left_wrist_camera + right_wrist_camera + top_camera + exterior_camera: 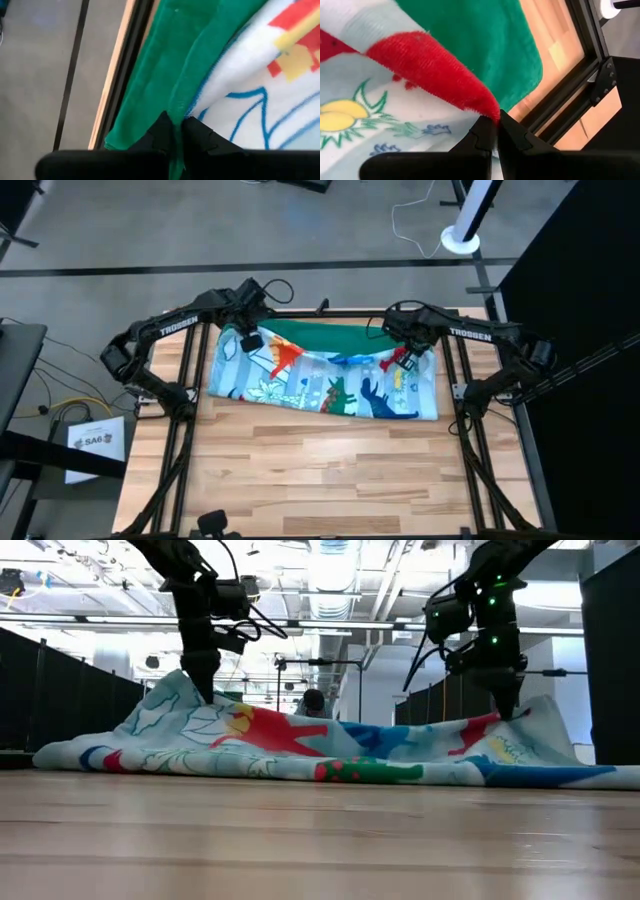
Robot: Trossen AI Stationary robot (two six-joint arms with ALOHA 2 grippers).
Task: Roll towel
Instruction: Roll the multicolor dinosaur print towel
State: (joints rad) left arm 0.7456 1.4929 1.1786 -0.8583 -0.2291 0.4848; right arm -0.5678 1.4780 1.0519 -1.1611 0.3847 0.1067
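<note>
The towel (320,385) lies spread across the far half of the wooden table, print side up. A strip of its green underside (330,337) is turned up along the far edge. My left gripper (250,342) is shut on the towel near its far left corner. My right gripper (404,363) is shut on it near the far right end. In the low view the cloth rises to a peak under each gripper (205,695) (508,710), sags between them, and its near edge (330,772) rests on the table. My left gripper pinches a turned-over green edge of the towel (176,107) between its two fingers, which point down from above. The cloth is drawn up into a peak there; the rest lies slack on the table. One layer or several, I cannot tell. My right gripper pinches the towel's edge at a red patch of the print (489,106) between its two fingers, coming from above. The cloth is raised to a peak at the hold and falls slack to the table around it.
The table's far edge and black frame rail (340,313) run close behind the towel. Bare wooden tabletop (320,480) stretches from the towel to the near edge. Black side rails (185,450) (470,450) run along both sides.
</note>
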